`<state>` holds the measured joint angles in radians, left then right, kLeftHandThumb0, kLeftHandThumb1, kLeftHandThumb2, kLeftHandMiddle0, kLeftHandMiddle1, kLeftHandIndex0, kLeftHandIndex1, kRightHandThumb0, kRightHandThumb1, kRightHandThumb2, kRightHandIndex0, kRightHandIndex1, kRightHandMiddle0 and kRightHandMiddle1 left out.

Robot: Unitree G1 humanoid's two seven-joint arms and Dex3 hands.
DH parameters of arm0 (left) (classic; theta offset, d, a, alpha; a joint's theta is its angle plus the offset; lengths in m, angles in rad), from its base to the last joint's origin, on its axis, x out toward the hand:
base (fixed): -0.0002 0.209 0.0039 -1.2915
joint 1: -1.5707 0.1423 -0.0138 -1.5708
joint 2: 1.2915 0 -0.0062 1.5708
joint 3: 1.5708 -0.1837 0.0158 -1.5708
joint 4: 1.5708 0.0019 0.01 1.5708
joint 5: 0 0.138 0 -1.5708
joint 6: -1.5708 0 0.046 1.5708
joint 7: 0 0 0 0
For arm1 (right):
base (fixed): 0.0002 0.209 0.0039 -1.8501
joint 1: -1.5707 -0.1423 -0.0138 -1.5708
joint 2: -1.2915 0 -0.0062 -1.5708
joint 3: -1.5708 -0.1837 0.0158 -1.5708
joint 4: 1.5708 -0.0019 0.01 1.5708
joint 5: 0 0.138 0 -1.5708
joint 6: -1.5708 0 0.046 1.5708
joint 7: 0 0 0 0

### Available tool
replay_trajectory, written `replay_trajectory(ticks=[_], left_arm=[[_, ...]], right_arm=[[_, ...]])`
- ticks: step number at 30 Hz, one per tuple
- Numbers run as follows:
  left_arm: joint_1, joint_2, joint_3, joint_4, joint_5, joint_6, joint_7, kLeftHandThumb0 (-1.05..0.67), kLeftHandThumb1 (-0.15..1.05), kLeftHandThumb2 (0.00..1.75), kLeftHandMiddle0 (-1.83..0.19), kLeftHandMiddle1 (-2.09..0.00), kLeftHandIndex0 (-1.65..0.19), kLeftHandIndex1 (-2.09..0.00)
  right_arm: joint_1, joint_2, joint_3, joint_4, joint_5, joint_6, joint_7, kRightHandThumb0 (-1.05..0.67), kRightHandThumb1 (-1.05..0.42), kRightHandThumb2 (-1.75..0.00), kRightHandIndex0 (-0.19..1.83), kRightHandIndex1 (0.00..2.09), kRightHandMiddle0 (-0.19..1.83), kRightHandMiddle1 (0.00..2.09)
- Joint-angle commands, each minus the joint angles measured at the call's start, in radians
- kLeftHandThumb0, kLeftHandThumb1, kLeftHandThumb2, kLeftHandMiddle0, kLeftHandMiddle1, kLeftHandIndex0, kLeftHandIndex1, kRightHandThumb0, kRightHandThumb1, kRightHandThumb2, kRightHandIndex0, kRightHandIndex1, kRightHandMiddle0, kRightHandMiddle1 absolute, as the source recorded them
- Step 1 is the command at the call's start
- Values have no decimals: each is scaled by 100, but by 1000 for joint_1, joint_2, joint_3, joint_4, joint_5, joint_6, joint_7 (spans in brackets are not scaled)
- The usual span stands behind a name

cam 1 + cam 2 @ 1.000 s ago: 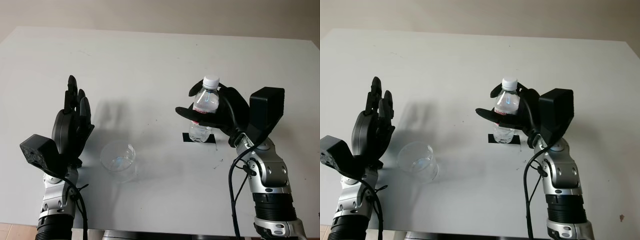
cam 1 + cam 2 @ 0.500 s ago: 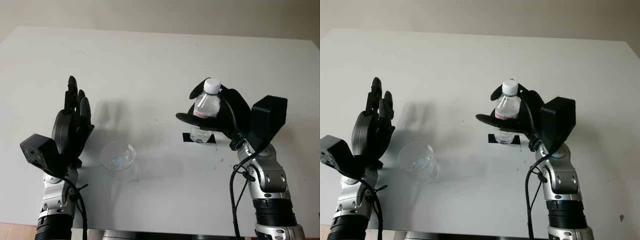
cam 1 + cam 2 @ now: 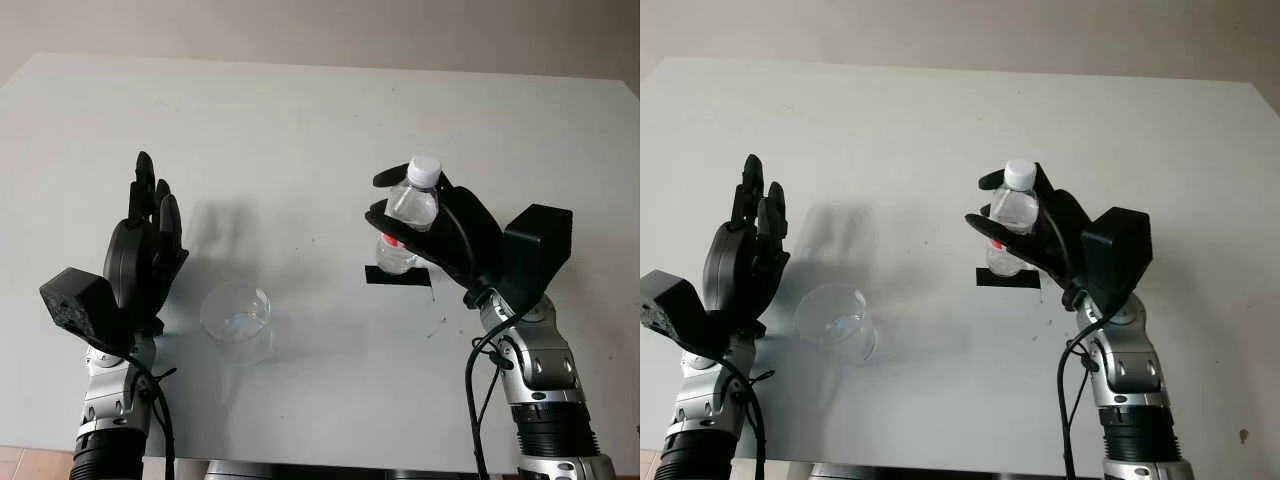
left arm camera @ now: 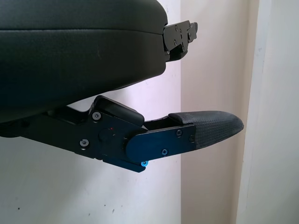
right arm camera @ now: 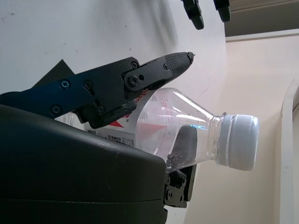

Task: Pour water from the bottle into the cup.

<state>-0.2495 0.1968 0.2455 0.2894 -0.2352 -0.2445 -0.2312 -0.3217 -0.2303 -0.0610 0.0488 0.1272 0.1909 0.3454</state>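
Bottle (image 3: 409, 217) clasped in right hand (image 3: 440, 235), standing on table at black mark (image 3: 398, 276) | left hand (image 3: 145, 255) open beside cup (image 3: 236, 318)

The bottle (image 3: 408, 222) is clear, glossy plastic with a ridged white plastic cap (image 5: 239, 141) and a thin printed label. The cup (image 3: 237, 319) is clear too, smooth and shiny, catching light at its rim. Both hands — left hand (image 3: 148, 245) and right hand (image 3: 440, 232) — have matt black shells, and the fingertips (image 4: 212, 128) carry a finely textured, rubbery-looking pad. The forearms are brushed silver metal with black ribbed cuffs. The table (image 3: 300, 130) is matt white, smooth, lightly scuffed — a strip of black tape (image 3: 399, 276) lies on it.
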Motion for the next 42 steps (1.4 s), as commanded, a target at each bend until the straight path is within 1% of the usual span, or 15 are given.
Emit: replay_trajectory(ticks=[1, 4, 7, 10, 11, 15, 20, 25, 29, 36, 39, 42], left_arm=[[-1, 5, 6, -2, -6, -7, -3, -77, 105, 59, 19, -3, 19, 0], [-2, 5, 6, -5, -4, -5, -1, -77, 105, 60, 19, -3, 19, 0], [-2, 6, 5, -6, -3, -3, -1, -77, 105, 60, 19, -3, 19, 0], [-2, 3, 6, -2, -8, -8, -5, -77, 105, 59, 19, -3, 19, 0], [-2, 3, 5, -3, -7, -7, -5, -77, 105, 59, 19, -3, 19, 0], [-2, 3, 4, -1, -2, -9, -2, -77, 105, 59, 19, -3, 19, 0], [-2, 1, 5, 1, -4, -8, 0, -77, 105, 59, 19, -4, 19, 0], [-2, -2, 2, 0, 1, -12, 6, -77, 105, 59, 19, -5, 19, 0], [-1, -3, 2, 2, -1, -14, 5, -77, 105, 59, 19, -4, 19, 0], [-3, -2, -4, 3, 10, -18, 15, -76, 105, 61, 19, -4, 19, 0], [-4, -1, -5, 4, 10, -16, 14, -76, 105, 61, 19, -4, 19, 0], [-3, 2, -7, 7, 14, -21, 13, -77, 105, 61, 19, -3, 19, 0]], right_arm=[[6, -15, 1, -5, 4, 3, 8, -56, -96, -5, -19, 69, -19, 89], [8, -25, 3, -4, 4, -3, 25, -61, -95, -5, -15, 30, -18, 53], [11, -35, 7, -4, 0, -12, 41, -67, -94, -5, -18, 8, -19, 27], [12, -37, 2, -4, 14, -15, 58, -73, -90, -5, -19, 1, -19, 5], [11, -39, 3, -3, 14, -17, 62, -76, -89, -4, -19, 0, -19, 3], [10, -51, 4, -9, 11, -20, 79, -91, -87, -5, -19, 0, -19, 0], [13, -49, 0, -8, -9, -35, 51, -97, -90, -6, -19, 0, -19, 0], [15, -40, -11, 13, -23, -70, 4, -98, -91, -6, -19, 0, -19, 0], [16, -29, -27, 42, -13, -121, -20, -94, -92, -6, -19, 0, -19, 0], [15, -12, -50, 88, -39, -226, -104, -93, -92, -6, -19, 0, -19, 0], [11, 2, -61, 108, -31, -275, -127, -91, -92, -5, -19, 0, -19, 0], [15, 21, -62, 101, -24, -287, -144, -92, -92, -5, -19, 0, -19, 0]])
